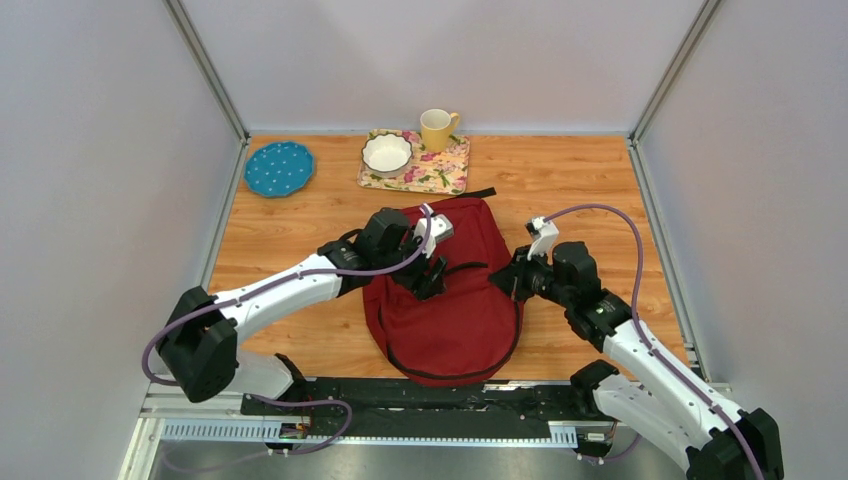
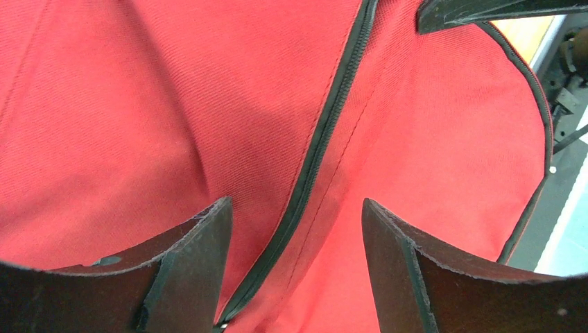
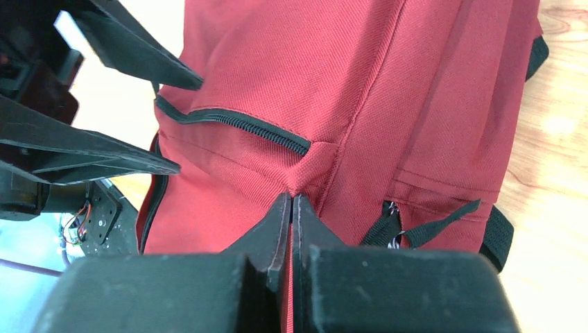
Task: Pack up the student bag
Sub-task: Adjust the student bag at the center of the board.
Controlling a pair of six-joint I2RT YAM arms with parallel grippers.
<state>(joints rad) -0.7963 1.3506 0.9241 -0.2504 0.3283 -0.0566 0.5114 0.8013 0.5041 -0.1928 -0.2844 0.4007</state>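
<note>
Right gripper point(image 3: 291, 208) is pinching the bag point(image 1: 450, 290) fabric at 3 o'clock; left gripper point(image 2: 295, 229), jaws spread, is hovering over the closed zipper point(image 2: 315, 146) (contents unseen, packing progress undeterminable).

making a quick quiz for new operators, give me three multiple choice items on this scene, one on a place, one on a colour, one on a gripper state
1. Where is the white bowl?
A. on the floral mat
B. on the blue plate
C. inside the backpack

2. What colour is the mug?
A. green
B. yellow
C. white

3. What is the right gripper doing?
A. hanging open above the table
B. holding the mug
C. shut on a fold of the backpack

Answers:
1. A, the bowl sits on the floral mat at the far edge, apart from the blue plate.
2. B, the mug beside the bowl is yellow.
3. C, the right wrist view shows its fingers pressed together on the fabric of the red backpack, while the left gripper is open over the zipper.
</note>
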